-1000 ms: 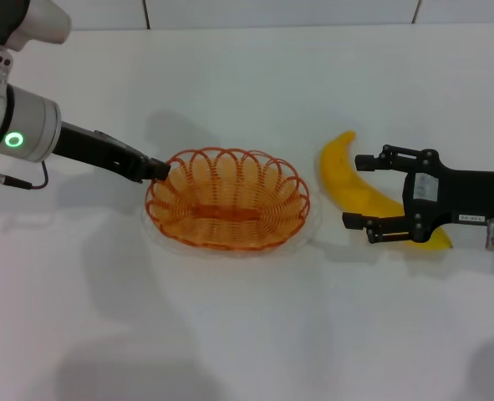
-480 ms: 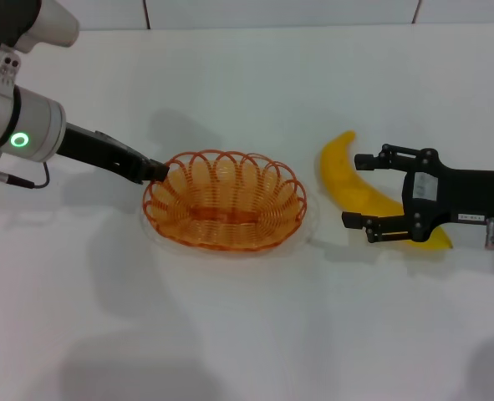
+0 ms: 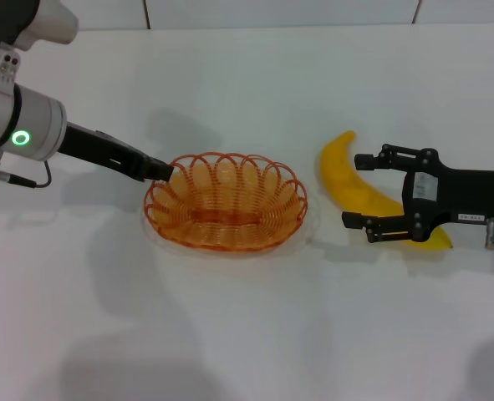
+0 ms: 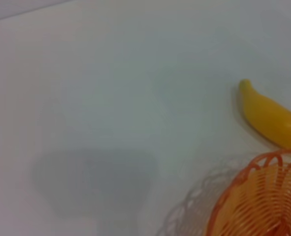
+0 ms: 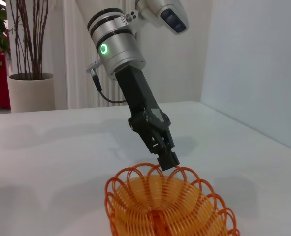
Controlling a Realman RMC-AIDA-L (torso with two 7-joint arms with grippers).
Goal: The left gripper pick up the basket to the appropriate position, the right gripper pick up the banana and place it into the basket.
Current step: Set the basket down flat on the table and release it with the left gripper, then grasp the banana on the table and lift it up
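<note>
The orange wire basket (image 3: 226, 202) is at the middle of the white table, with a faint shadow ring under it. My left gripper (image 3: 160, 171) is shut on the basket's left rim; the right wrist view shows the gripper (image 5: 168, 161) pinching a rim loop of the basket (image 5: 167, 206). The yellow banana (image 3: 340, 160) lies right of the basket and also shows in the left wrist view (image 4: 272, 119), beside the basket's rim (image 4: 256, 184). My right gripper (image 3: 353, 190) is open, with one finger on each side of the banana's middle.
The white table (image 3: 247, 334) runs wide on all sides of the basket. A wall seam lies along the far edge. The right wrist view shows a potted plant (image 5: 29, 88) and curtains far behind the left arm.
The left gripper has moved a little down. The right gripper and the banana have not moved.
</note>
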